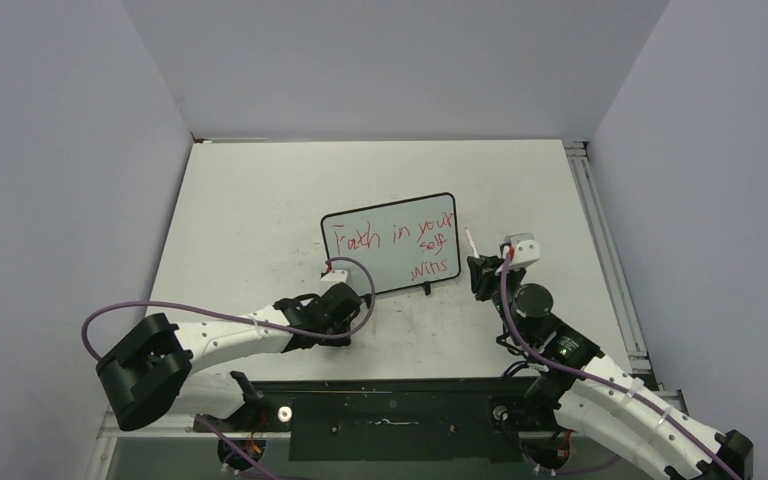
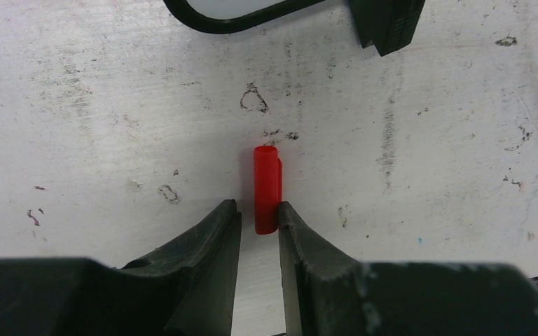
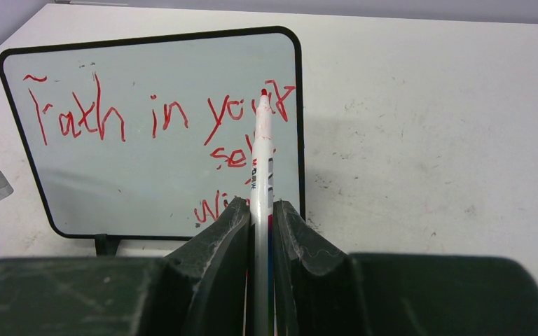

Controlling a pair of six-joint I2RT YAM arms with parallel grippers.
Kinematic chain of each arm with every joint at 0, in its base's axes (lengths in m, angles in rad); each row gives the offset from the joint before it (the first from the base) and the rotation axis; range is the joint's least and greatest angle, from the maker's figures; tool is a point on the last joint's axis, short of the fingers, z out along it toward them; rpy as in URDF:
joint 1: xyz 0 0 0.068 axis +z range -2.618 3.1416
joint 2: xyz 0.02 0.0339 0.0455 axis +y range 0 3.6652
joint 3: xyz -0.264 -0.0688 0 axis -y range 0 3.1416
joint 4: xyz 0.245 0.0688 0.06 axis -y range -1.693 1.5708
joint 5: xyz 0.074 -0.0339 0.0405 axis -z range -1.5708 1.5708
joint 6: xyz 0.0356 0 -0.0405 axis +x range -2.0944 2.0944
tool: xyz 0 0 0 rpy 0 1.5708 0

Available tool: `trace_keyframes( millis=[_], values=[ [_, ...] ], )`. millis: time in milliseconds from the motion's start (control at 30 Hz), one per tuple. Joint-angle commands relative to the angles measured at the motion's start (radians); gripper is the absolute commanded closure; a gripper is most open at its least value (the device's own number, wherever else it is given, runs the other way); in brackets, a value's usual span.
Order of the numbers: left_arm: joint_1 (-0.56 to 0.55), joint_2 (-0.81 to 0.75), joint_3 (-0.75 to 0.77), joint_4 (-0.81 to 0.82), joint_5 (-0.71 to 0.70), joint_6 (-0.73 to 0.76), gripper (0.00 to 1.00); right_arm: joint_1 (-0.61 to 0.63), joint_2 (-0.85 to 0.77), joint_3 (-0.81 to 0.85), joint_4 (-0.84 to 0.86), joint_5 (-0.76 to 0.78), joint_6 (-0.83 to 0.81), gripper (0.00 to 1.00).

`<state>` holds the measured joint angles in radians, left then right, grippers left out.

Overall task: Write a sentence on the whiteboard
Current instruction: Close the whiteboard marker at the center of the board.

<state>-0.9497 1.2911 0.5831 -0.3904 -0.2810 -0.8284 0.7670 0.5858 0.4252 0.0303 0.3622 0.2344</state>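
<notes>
1. The right gripper (image 3: 259, 210) is pinching a white marker pen with a red tip (image 3: 260, 154). The pen stands up between the fingers, and its tip is in the air, apart from the board.
2. Just behind it, the small white whiteboard with a thin black frame (image 3: 112, 178) stands on the scuffed white tabletop (image 3: 427, 140). The red handwritten sentence (image 3: 98, 119) runs over it in three slanting lines.
3. The left gripper (image 2: 258, 206) is low over the tabletop, near the board's lower left corner. Its jaws are narrow around the end of a short red plastic cap (image 2: 267, 178). One finger touches the cap and the other shows a thin gap, so I cannot tell if it really grips.
4. I think the writing is finished. The next move is probably closing the pen, which calls for tip and cap to meet on one line.
</notes>
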Motion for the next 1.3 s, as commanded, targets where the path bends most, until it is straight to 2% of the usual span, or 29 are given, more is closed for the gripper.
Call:
trace_keyframes(
  millis=[0,267,367,567,767,900,1067,1267],
  values=[
    [0.006,0.02,0.019,0.003,-0.011,-0.001,0.76,0.005,0.015,-0.005,0.057,-0.003,-0.01,0.95],
    [0.005,0.071,0.034,0.002,-0.01,0.029,0.89,0.003,0.04,0.003,0.061,-0.059,-0.022,0.95],
    [0.003,0.066,0.038,0.003,-0.011,0.054,1.0,0.006,0.046,0.016,0.042,-0.085,-0.022,0.95],
    [0.0,-0.051,0.091,-0.014,-0.015,0.17,1.0,0.005,0.024,0.054,-0.043,-0.203,-0.004,0.95],
    [0.025,-0.207,0.205,-0.073,-0.001,0.412,1.0,0.007,0.054,0.122,-0.132,-0.352,0.08,0.95],
    [0.093,-0.257,0.258,-0.078,0.111,0.642,1.0,0.006,0.138,0.208,-0.22,-0.475,0.073,0.95],
    [0.149,-0.318,0.247,-0.03,0.35,0.888,1.0,0.004,0.222,0.32,-0.329,-0.658,0.054,0.95],
    [0.109,-0.429,0.176,0.016,0.467,0.964,1.0,-0.009,0.279,0.418,-0.461,-0.892,0.045,0.95]
  ],
)
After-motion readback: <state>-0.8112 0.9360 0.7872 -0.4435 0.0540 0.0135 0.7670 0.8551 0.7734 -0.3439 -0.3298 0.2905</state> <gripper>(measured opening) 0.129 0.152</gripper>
